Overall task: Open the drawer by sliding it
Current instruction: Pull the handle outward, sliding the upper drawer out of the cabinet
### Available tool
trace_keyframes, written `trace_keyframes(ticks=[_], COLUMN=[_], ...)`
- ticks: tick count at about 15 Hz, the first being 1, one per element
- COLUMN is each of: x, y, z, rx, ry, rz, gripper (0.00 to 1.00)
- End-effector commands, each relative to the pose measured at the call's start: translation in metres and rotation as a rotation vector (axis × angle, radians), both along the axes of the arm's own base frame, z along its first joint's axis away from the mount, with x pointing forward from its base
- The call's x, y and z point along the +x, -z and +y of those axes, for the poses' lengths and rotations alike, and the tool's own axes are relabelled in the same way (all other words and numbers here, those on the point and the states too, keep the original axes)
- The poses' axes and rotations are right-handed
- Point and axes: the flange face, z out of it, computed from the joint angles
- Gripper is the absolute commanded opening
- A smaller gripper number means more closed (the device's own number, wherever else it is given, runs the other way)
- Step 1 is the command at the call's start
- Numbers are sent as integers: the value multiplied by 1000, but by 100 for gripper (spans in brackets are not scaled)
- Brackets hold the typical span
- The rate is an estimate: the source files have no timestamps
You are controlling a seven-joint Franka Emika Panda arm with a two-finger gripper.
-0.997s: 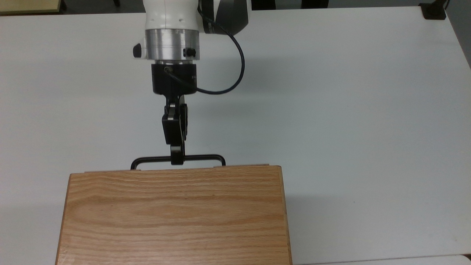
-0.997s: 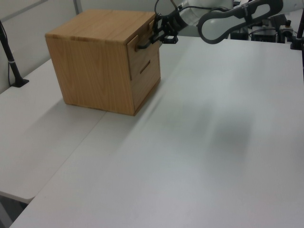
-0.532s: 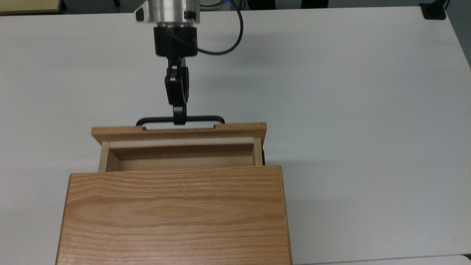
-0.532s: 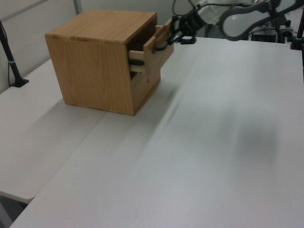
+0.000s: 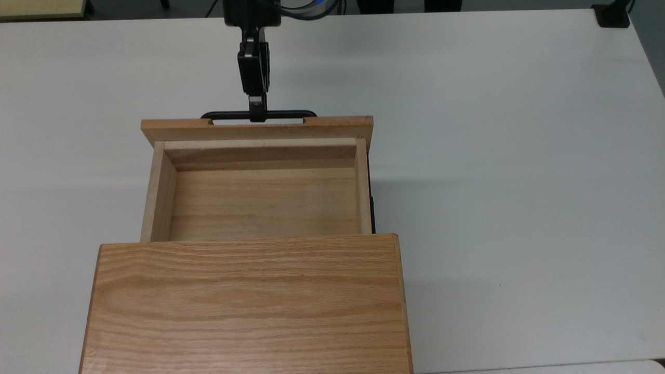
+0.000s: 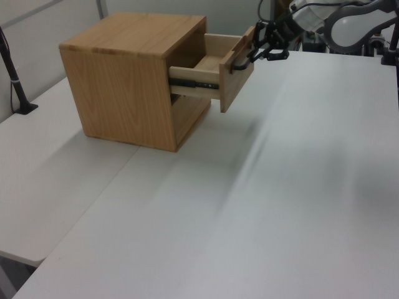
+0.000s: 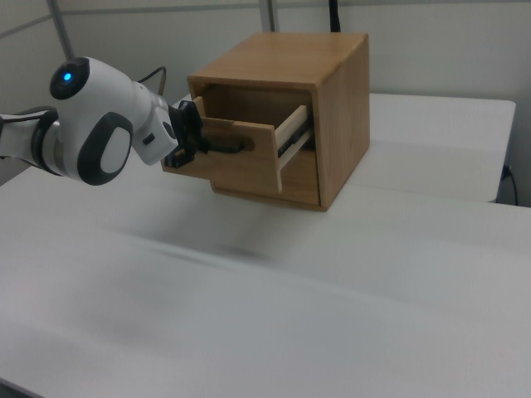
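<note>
cabinet [image 5: 249,301]: boxy oak, broad grained top, on a smooth white table [image 5: 493,156].
drawer [image 5: 262,202]: pale oak tray pulled well out of the cabinet, bare inside.
handle [image 5: 258,114]: thin black metal bar on the flat front panel.
gripper [image 5: 256,111]: black, clenched on the handle's middle.

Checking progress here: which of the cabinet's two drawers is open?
The upper drawer, pulled well out with the gripper on its black handle; the lower drawer sits flush in the cabinet.
</note>
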Motion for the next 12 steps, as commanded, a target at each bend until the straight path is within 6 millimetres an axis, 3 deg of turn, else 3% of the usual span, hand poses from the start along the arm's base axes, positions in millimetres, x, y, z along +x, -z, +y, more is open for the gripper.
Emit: trace_keyframes(ticks=[1,5,8,10,11,12], x=[-21,-20,-16,-13,-11,-11], y=[-12,-12,-22,-35,-44,-51], z=[16,15,14,14,14,12], rx=[27,27,28,25,25,25], ry=[-17,-17,-23,-30,-34,-33], rz=[15,36,106,141,153,163], gripper=[0,3,30,33,54,81])
